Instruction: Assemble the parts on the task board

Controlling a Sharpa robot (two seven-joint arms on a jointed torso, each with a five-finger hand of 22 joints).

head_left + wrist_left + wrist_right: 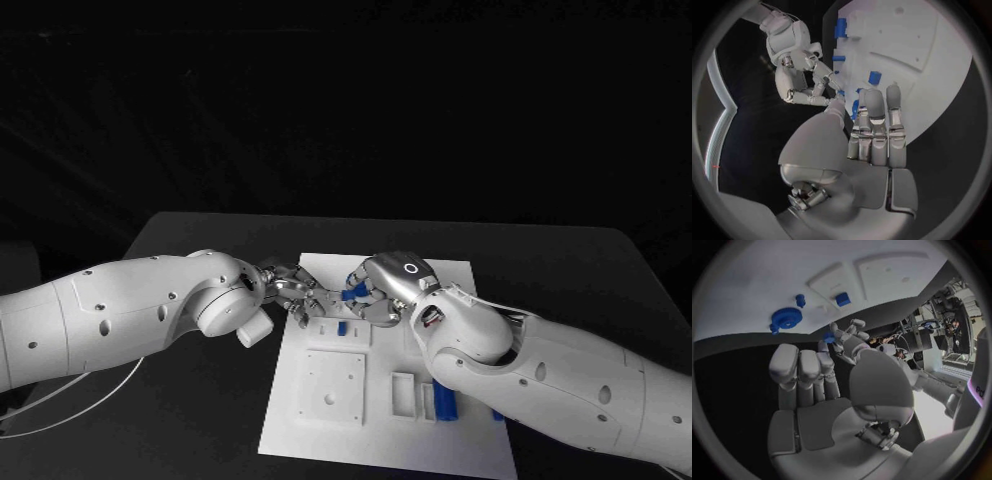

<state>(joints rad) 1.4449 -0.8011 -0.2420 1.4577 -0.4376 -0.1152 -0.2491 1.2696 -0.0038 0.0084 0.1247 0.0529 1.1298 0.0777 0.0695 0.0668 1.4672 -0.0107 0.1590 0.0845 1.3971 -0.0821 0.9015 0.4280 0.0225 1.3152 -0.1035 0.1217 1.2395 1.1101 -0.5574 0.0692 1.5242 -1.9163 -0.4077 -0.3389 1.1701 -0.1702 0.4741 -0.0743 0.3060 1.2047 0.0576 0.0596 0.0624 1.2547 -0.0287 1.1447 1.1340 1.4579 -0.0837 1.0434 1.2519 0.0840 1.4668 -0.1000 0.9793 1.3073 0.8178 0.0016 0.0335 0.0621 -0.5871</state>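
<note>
Parts on the task board waited nearest me, blue ones lying long axis away from me. Beyond, my left hand and right hand met fingertip to fingertip; the right one held a blue part. I judged seating next, needing careful alignment.

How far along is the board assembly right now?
Looks early. Both hands meet over the task board: the right hand and left hand seem to pinch one blue part between them. A blue gear and other blue pieces still sit loose.
</note>
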